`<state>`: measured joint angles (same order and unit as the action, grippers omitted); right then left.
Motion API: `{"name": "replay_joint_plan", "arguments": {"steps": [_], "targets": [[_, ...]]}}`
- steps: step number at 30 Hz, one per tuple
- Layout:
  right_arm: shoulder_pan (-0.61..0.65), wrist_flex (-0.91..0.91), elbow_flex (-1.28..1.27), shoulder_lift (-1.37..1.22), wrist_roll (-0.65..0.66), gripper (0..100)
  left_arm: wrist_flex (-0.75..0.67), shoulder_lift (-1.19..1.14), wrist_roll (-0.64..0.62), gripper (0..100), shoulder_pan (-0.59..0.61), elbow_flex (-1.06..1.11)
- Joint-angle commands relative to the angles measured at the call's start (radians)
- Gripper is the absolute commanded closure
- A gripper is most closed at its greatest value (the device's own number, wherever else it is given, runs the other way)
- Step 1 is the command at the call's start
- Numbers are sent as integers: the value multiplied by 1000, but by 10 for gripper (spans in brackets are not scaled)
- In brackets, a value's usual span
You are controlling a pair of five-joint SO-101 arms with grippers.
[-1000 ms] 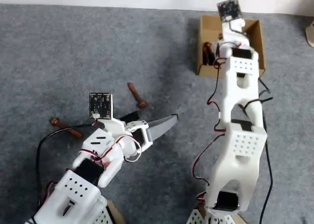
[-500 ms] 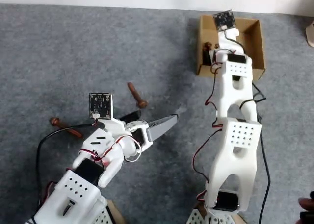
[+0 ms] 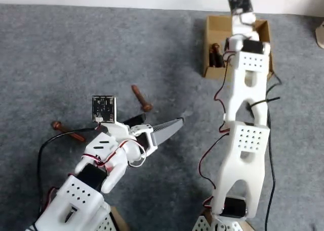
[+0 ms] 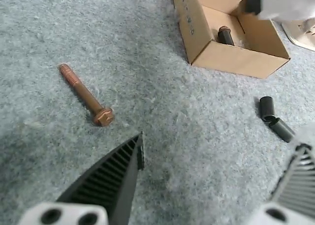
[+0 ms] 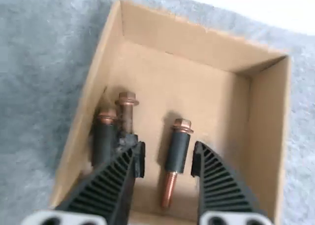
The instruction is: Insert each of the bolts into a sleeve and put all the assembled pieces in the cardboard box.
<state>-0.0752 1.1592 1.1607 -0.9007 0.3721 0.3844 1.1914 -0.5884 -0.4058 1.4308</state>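
Note:
My right gripper (image 5: pixel 168 147) hangs open over the cardboard box (image 5: pixel 256 136). A bolt in a black sleeve (image 5: pixel 177 147) lies on the box floor between its fingers, with a small gap on each side. Two more sleeved bolts (image 5: pixel 105 136) lie against the box's side wall. From the high view the right arm (image 3: pixel 245 64) covers much of the box (image 3: pixel 212 26). My left gripper (image 3: pixel 162 119) hangs open above the carpet, beside a bare copper bolt (image 3: pixel 142 98). A second bare bolt (image 3: pixel 68 131) lies behind that arm. Two loose black sleeves (image 4: pixel 275 119) lie near the box (image 4: pixel 231 60).
Grey carpet covers the table, with open room in the far left part in the high view. A red and black cable (image 3: pixel 53 142) loops beside the left arm near the second bolt. A pale object (image 3: pixel 320 34) sits at the right edge.
The right arm's wrist drew back over the box half a second ago and now reaches farther across it. The left arm and both bare bolts have kept still.

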Motion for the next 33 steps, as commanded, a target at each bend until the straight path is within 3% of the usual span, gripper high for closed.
{"name": "replay_joint_plan", "arguments": {"steps": [1, 11, 25, 33], "targets": [[-1, 177, 188, 24, -34, 858, -25, 12, 2, 579, 7, -8], [-28, 599, 303, 24, -6, 858, -25, 12, 0, 579, 5, -7], [-331, 605, 266, 15, -8, 900, -25, 12, 0, 579, 5, -7], [-354, 604, 38, 16, -12, 900, -25, 12, 0, 579, 4, -7]]}}
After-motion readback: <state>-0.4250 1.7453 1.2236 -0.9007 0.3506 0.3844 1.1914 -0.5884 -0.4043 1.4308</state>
